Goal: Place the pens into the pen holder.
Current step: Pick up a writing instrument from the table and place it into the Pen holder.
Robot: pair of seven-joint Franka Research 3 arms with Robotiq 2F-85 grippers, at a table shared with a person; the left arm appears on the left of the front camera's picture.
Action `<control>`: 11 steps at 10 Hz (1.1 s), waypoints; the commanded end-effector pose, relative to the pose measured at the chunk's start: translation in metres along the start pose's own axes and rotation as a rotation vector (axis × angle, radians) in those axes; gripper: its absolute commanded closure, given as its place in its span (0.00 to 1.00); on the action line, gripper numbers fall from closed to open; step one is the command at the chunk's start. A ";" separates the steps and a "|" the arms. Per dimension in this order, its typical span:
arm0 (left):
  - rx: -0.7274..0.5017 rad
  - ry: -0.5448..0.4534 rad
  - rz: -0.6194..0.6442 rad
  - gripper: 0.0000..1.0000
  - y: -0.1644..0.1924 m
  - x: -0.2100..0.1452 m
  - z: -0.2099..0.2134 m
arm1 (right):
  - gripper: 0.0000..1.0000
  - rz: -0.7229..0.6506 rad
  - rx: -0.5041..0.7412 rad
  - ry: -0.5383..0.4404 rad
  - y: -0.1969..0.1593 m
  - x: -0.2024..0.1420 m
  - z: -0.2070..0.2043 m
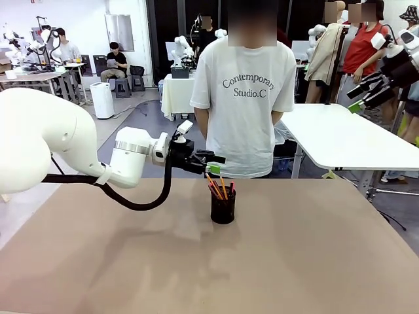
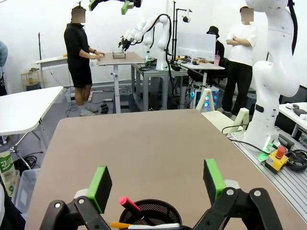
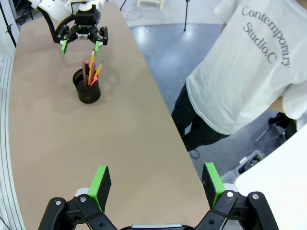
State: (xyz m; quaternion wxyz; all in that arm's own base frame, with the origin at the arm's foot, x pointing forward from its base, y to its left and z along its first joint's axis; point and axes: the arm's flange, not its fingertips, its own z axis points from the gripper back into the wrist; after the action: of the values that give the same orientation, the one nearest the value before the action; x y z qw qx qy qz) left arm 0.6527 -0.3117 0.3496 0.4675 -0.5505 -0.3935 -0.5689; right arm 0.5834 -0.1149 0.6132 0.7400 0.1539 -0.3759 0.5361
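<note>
- Presently, the small black wire-mesh cylindrical pen holder [image 1: 222,208] stands upright on the brown table top [image 1: 196,261], near the far edge and about mid-width in the front view.
- Inside it are the thin pens [image 1: 218,188]: two yellow-orange pencil-like sticks and dark ones with red ends, all leaning slightly and rising above the rim.
- Seen from the right wrist, the same holder [image 3: 87,87] carries the pens [image 3: 91,71] fanned out, tips upward.
- No pen is seen lying loose on the table surface.
- The left gripper [image 1: 211,163], black with green pads, hovers just above and slightly left of the pens in the front view; its jaws are spread wide and hold nothing.
- From the left wrist camera, the left gripper [image 2: 158,179] is directly over the holder's round rim [image 2: 149,212], with a red pen end [image 2: 125,201] showing between the parted fingers.
- The right gripper [image 3: 156,179] is raised well away from the holder, above the table's edge; its jaws are likewise wide apart and empty.
- A person in a white printed T-shirt [image 1: 245,98] stands at the far side of the table, directly behind the holder.
</note>
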 end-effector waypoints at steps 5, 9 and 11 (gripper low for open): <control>-0.086 0.231 0.028 0.00 -0.054 0.040 0.047 | 0.00 0.010 -0.004 0.015 0.001 0.000 0.000; -0.083 0.414 0.017 0.00 -0.096 0.101 0.139 | 0.00 0.010 -0.004 0.015 0.001 0.000 0.000; -0.024 0.486 0.057 0.00 -0.122 0.148 0.175 | 0.00 0.010 -0.004 0.015 0.001 0.000 0.000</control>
State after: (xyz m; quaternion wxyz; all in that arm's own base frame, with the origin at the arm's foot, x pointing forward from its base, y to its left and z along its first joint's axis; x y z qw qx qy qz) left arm 0.6003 -0.1295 0.5117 0.5301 -0.4254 -0.2626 -0.6849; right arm 0.5837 -0.1151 0.6131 0.7401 0.1538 -0.3759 0.5360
